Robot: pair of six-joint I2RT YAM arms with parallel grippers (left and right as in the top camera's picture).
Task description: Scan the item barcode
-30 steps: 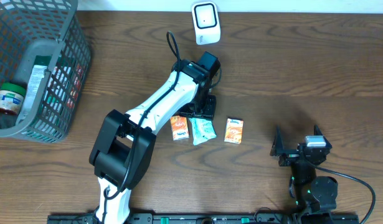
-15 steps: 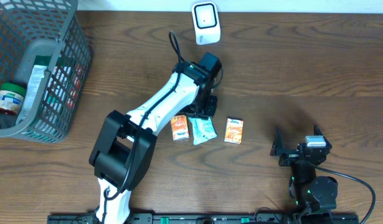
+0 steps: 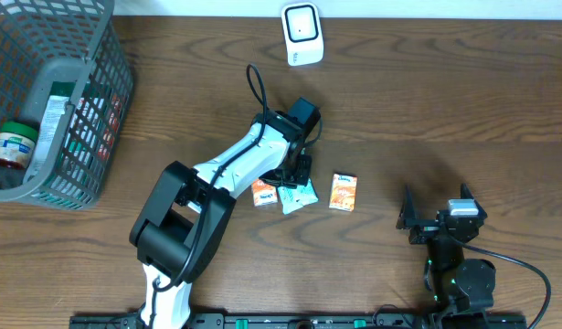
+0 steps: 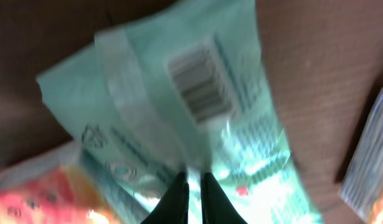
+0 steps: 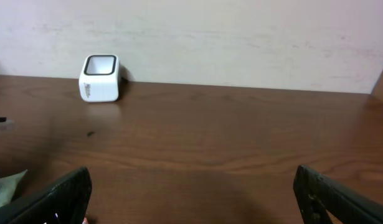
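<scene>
A mint-green packet [image 3: 300, 195] lies on the wooden table between two orange packets [image 3: 260, 193] [image 3: 344, 192]. My left gripper [image 3: 295, 176] is down on the packet's top end. In the left wrist view the packet [image 4: 179, 106] fills the frame, its barcode [image 4: 200, 87] facing up. There my left gripper [image 4: 194, 180] is shut, pinching the packet's raised centre seam. The white scanner [image 3: 302, 35] stands at the table's far edge, also seen from the right wrist as the scanner [image 5: 100, 78]. My right gripper [image 3: 436, 219] rests open near the front right, nothing between its fingers [image 5: 63, 193].
A grey mesh basket [image 3: 96, 137] with several groceries stands at the left edge. A black cable [image 3: 254, 68] loops up from the left arm. An orange packet [image 4: 35, 199] lies against the green one, and another packet's edge [image 4: 368, 162] lies to its right.
My left gripper has closed from open onto the green packet and moved down. The right arm has not moved.
</scene>
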